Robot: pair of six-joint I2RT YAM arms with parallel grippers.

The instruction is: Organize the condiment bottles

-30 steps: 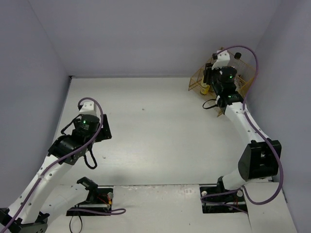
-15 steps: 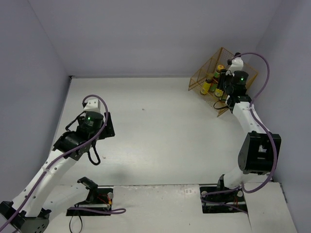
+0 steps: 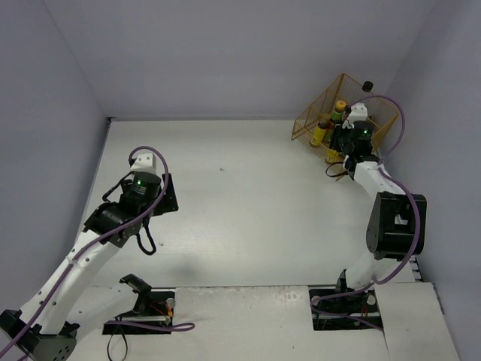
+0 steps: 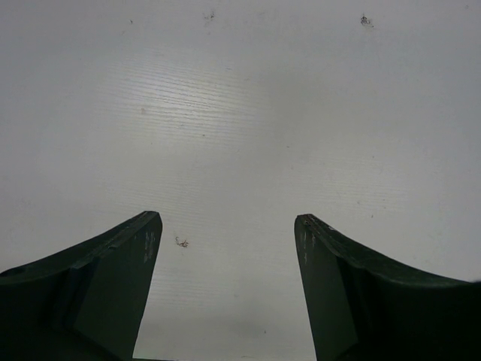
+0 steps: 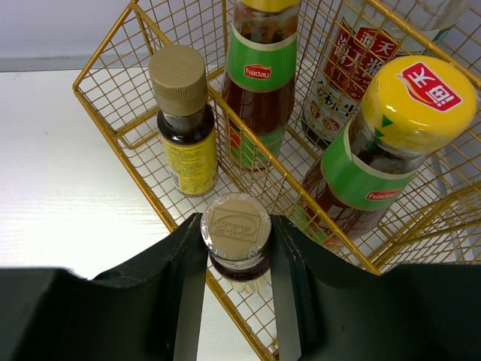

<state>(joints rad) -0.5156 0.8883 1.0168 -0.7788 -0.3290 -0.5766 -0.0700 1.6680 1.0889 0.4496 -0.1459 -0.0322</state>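
Nearest, the left jaws stand wide apart over the bare white bench (image 4: pixel 240 113). Their dark fingers (image 4: pixel 105 286) grip nothing and touch nothing. At the far right corner of the bench the right jaws are drawn in narrow on a short brown bottle (image 5: pixel 236 229) with a tan cap, held upright with a finger (image 5: pixel 169 293) pressed to each side. That bottle is right at the front wire of the gold wire basket (image 5: pixel 124 75); I cannot tell whether it is inside or just outside. Just beyond, inside the basket, stands the second short brown bottle (image 5: pixel 184 128) with its yellow label. Beside it are the green-labelled dark red bottle (image 5: pixel 261 75) and the yellow-capped dark red bottle (image 5: pixel 417 94). Farthest back is the taller clear bottle (image 5: pixel 352 68) with a white-red label
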